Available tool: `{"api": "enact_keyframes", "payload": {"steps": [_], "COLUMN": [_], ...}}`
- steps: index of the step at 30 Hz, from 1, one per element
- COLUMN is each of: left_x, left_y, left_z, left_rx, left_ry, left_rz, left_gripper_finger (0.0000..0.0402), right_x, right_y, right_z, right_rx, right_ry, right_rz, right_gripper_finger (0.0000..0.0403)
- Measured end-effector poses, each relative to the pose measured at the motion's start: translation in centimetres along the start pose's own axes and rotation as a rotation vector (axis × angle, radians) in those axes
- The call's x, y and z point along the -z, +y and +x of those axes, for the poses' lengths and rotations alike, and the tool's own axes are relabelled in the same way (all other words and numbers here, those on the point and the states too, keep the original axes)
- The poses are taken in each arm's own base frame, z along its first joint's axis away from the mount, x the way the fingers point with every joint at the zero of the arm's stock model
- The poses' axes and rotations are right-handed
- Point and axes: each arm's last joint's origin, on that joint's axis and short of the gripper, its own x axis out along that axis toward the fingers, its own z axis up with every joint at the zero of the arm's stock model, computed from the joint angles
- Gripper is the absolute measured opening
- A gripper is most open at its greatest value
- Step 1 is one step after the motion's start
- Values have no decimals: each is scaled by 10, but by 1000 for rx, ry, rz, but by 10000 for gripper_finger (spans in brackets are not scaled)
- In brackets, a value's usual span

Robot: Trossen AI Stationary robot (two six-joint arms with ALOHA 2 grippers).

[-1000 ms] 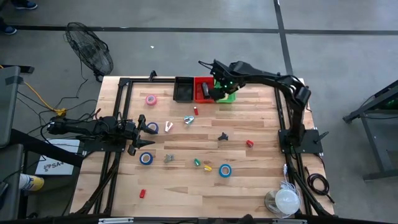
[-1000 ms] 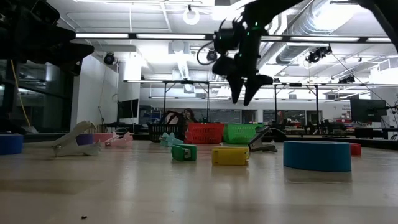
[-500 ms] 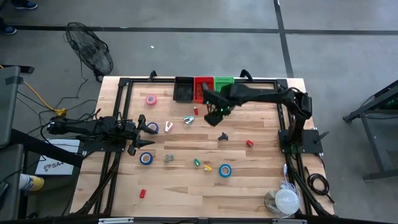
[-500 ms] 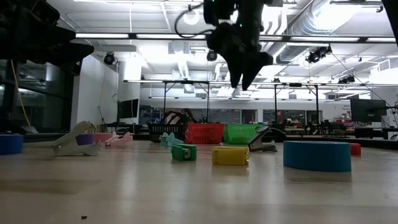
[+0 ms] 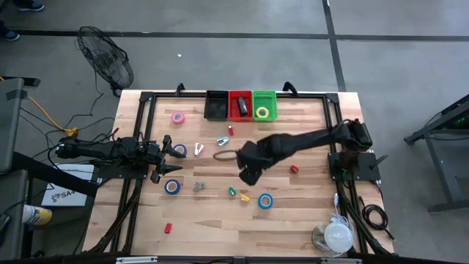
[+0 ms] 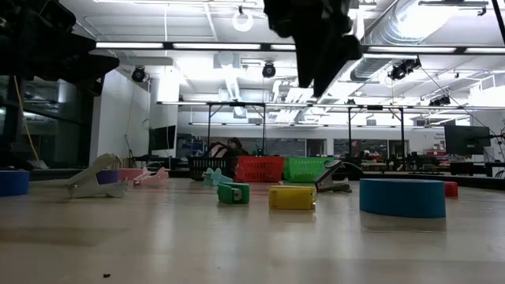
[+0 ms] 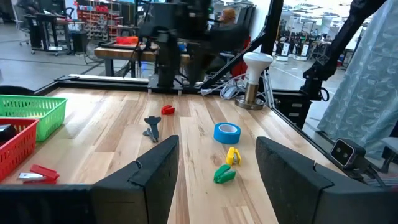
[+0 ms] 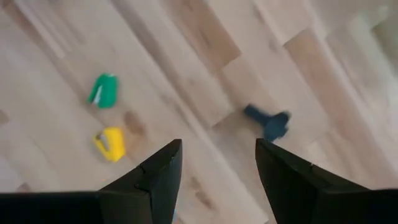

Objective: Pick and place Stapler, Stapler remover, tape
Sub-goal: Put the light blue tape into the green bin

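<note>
The right claw (image 5: pixel 248 174) hangs above the middle of the pale wooden plank counter (image 5: pixel 308 213), its dark arm reaching in from the right edge; its two fingers (image 8: pixel 158 180) stand apart with nothing between them; below it in the right wrist view lie a small green stapler (image 8: pixel 103 91), a small yellow stapler (image 8: pixel 111 144) just beside it, and a dark staple remover (image 8: pixel 269 121) well apart from both.

The left claw (image 5: pixel 174 156) is held up above the left side of the counter, fingers (image 7: pixel 155 177) spread and empty; just beside its tips sit a white staple remover (image 5: pixel 198 149) and a blue tape roll (image 5: pixel 180 150); a second blue tape roll (image 5: pixel 171 187) lies nearer on the counter.

At the far edge three small baskets stand in a row, touching: a black plastic basket (image 5: pixel 216 105), a red plastic basket (image 5: pixel 240 104) with a dark object in it, and a green plastic basket (image 5: pixel 264 104) with a yellow ring of tape (image 5: pixel 262 112) inside.

A pink tape roll (image 5: pixel 178 117) lies far left; a third blue tape roll (image 5: pixel 265 200) lies near the middle, close to the green and yellow staplers; a small red stapler (image 5: pixel 294 169) lies to the right of the right claw, another red piece (image 5: pixel 167 228) at the near left, and a thin red piece (image 5: pixel 230 130) near the baskets; a pale teal staple remover (image 5: pixel 223 141) sits between the baskets and the centre.
</note>
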Motion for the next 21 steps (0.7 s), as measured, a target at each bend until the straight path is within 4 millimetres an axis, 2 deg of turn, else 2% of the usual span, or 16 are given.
{"api": "enact_keyframes", "payload": {"steps": [6,15,21], "left_x": [0,0,0], "left_y": [0,0,0], "left_z": [0,0,0], "left_rx": [0,0,0], "left_ry": [0,0,0], "left_rz": [0,0,0], "left_gripper_finger": [211,211,211], "right_x": [27,53,67], "right_y": [26,58,71], "right_z": [1,31,49], "right_rx": [-5,-16,4], "right_ry": [28,145,205], "right_rz": [49,110,155], "right_gripper_finger": [195,195,195]}}
